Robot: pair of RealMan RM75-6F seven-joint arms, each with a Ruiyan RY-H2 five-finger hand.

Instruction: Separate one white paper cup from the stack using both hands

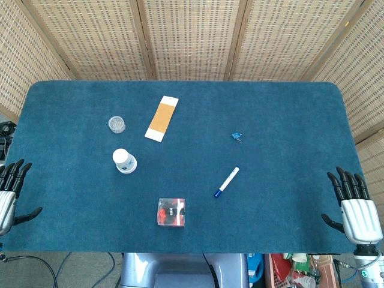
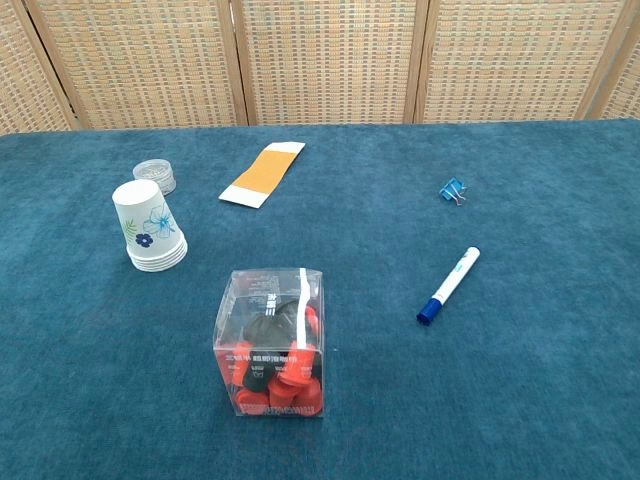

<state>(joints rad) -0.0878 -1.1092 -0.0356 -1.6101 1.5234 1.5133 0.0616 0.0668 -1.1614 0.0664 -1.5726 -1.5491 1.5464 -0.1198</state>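
Head view: the left hand [image 1: 8, 195] and right hand [image 1: 355, 207] rest at the table's [image 1: 288, 108] near corners, fingers spread, holding nothing. Chest view: the cup stack [image 2: 152, 228] stands upside down left of center, axis roughly vertical, blue flower print outward. The clear box's [image 2: 272, 345] label is unreadable.

A matt, napped teal cloth is covering the desk [image 2: 560, 400], and woven cane panels in wooden frames [image 2: 330, 60] are standing behind it. The stack of paper cups [image 2: 150, 228] is showing smooth white paper with a printed flower, while the clear box [image 2: 272, 343] is looking like glossy plastic, as is the marker [image 2: 449, 285]
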